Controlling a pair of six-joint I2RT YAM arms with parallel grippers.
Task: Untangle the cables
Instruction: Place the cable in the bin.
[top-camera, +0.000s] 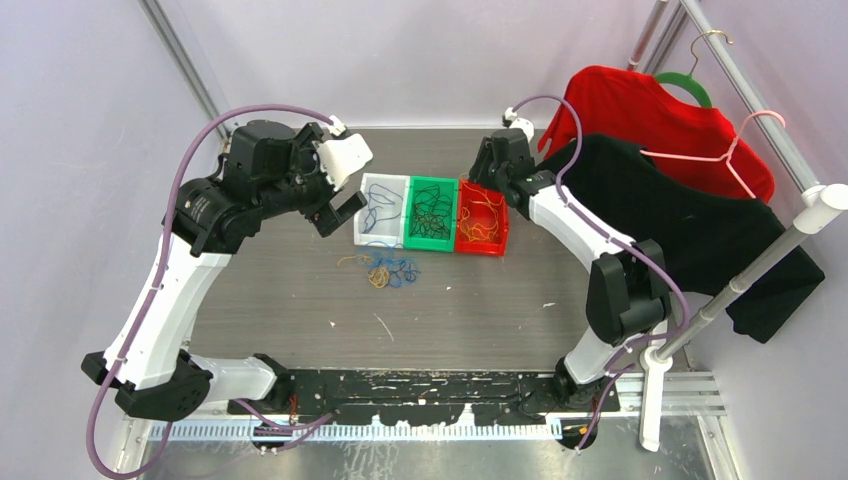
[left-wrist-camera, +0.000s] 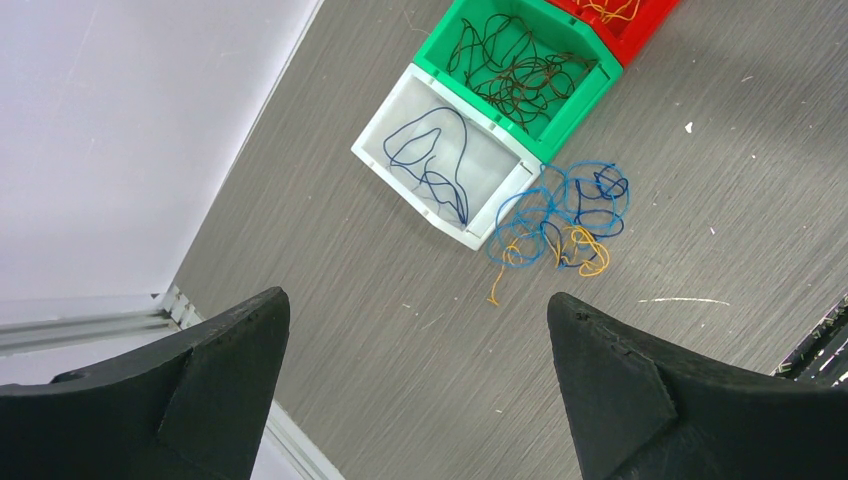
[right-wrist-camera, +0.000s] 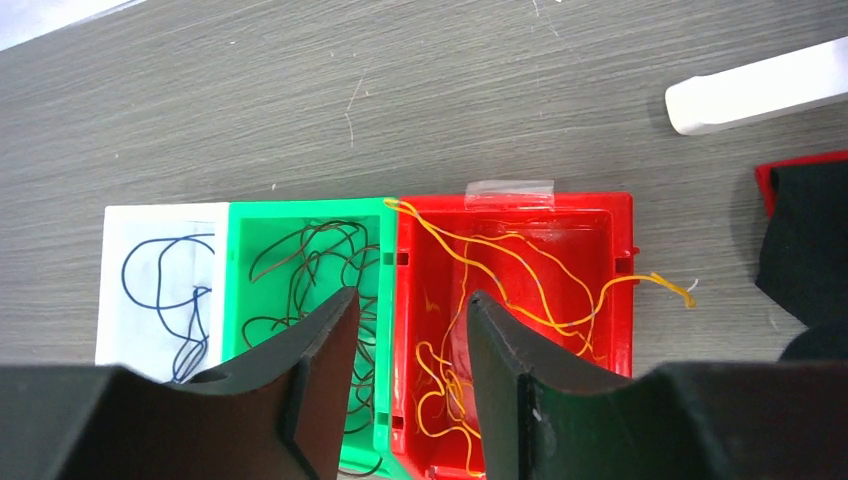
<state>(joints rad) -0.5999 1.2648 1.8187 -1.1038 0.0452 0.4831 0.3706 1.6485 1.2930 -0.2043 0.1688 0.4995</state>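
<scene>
Blue and orange-yellow cables (left-wrist-camera: 560, 215) sit knotted on the table (top-camera: 300, 300), just nearside of the white bin (left-wrist-camera: 485, 160) by the far edge. They look feather-light, limp and slippery, so I'd pinch a free outer loop. Left gripper (left-wrist-camera: 415, 300) gapes wide, empty. Right gripper (right-wrist-camera: 410, 295) is half-parted and empty above the red bin (right-wrist-camera: 590, 202)

My fingers (left-wrist-camera: 650, 420) are matt black plastic, faintly grainy. The table (top-camera: 480, 300) beneath is matt grey with a fine brushed grain. Toward twelve o'clock on it, the white bin (right-wrist-camera: 130, 330), green bin (right-wrist-camera: 300, 205) and red bin (right-wrist-camera: 590, 198) are smooth, glossy plastic.
</scene>
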